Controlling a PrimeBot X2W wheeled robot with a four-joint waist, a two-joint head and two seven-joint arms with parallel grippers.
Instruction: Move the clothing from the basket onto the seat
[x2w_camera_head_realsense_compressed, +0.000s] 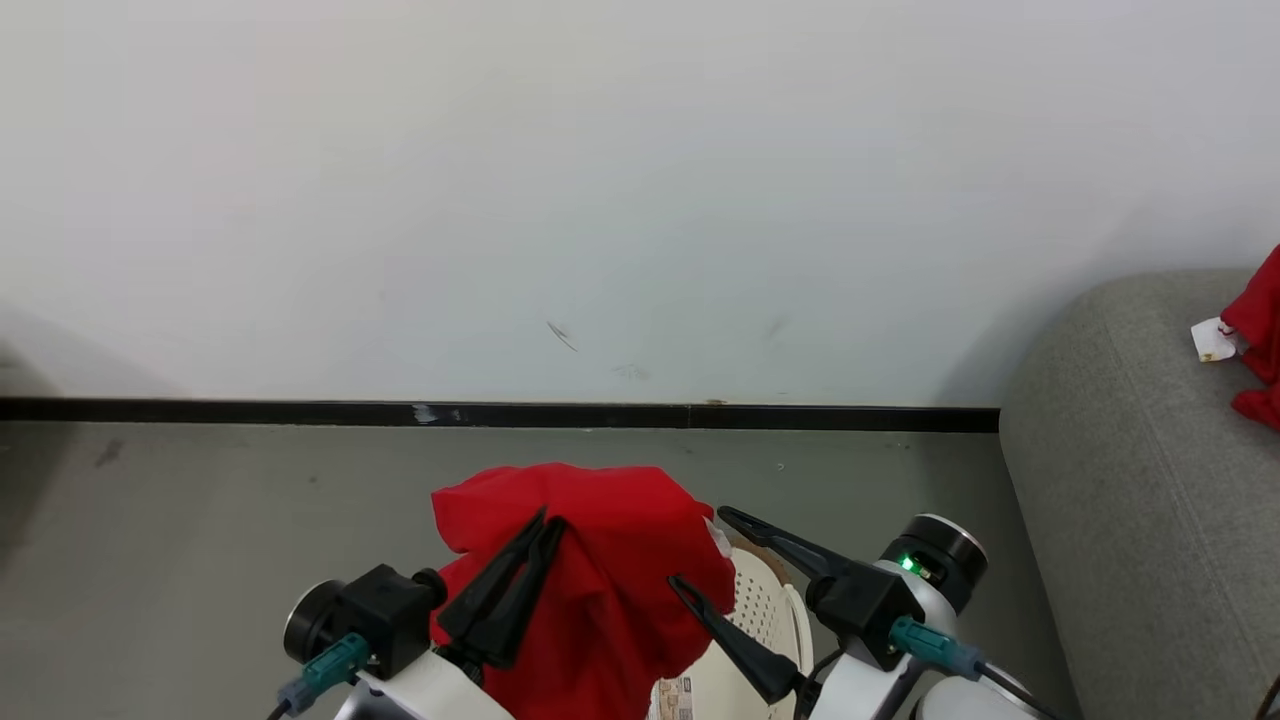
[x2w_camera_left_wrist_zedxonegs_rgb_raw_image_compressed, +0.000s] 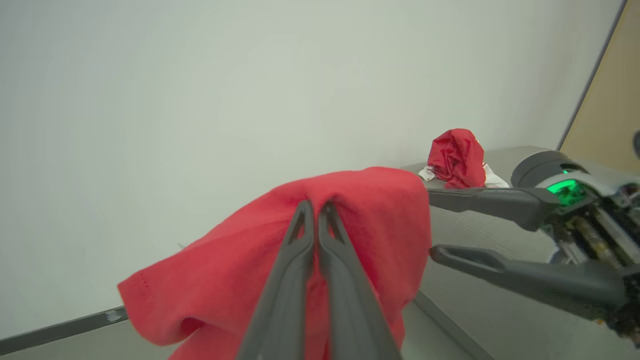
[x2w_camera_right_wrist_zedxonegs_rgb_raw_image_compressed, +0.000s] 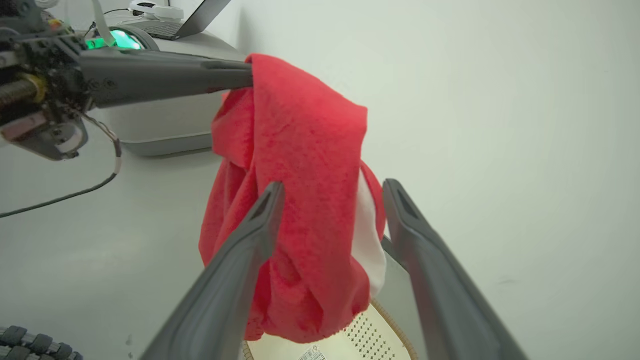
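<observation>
Red cloth fills the middle of the head view: one garment (x2w_camera_head_realsense_compressed: 600, 570) hangs bunched from the left gripper (x2w_camera_head_realsense_compressed: 550, 522), whose two dark fingers are pressed together with a fold of the fabric pinched at their tips. The left wrist view shows the same pinch, the left gripper (x2w_camera_left_wrist_zedxonegs_rgb_raw_image_compressed: 315, 206) clenched on the top of the garment (x2w_camera_left_wrist_zedxonegs_rgb_raw_image_compressed: 370, 210), which drapes down on both sides of it. From the right wrist view, the garment (x2w_camera_right_wrist_zedxonegs_rgb_raw_image_compressed: 300, 150) dangles clear above the basket (x2w_camera_right_wrist_zedxonegs_rgb_raw_image_compressed: 370, 337), with a white panel (x2w_camera_right_wrist_zedxonegs_rgb_raw_image_compressed: 370, 235) showing along its far edge. The right gripper (x2w_camera_head_realsense_compressed: 697, 546) stands just beside the cloth with its fingers spread wide and grasping nothing; whether either finger brushes the fabric I cannot tell. The basket (x2w_camera_head_realsense_compressed: 765, 600) sits on the grey floor (x2w_camera_head_realsense_compressed: 200, 520) below both arms, its perforated cream wall partly hidden behind the cloth. At the right edge of the head view lies the seat (x2w_camera_head_realsense_compressed: 1120, 480), and on it, well apart from the basket, rests a second red garment (x2w_camera_head_realsense_compressed: 1262, 330) with a small white tag (x2w_camera_head_realsense_compressed: 1212, 340) beside it. That second garment (x2w_camera_left_wrist_zedxonegs_rgb_raw_image_compressed: 455, 157) appears crumpled in the left wrist view beyond the right gripper (x2w_camera_left_wrist_zedxonegs_rgb_raw_image_compressed: 431, 222).
</observation>
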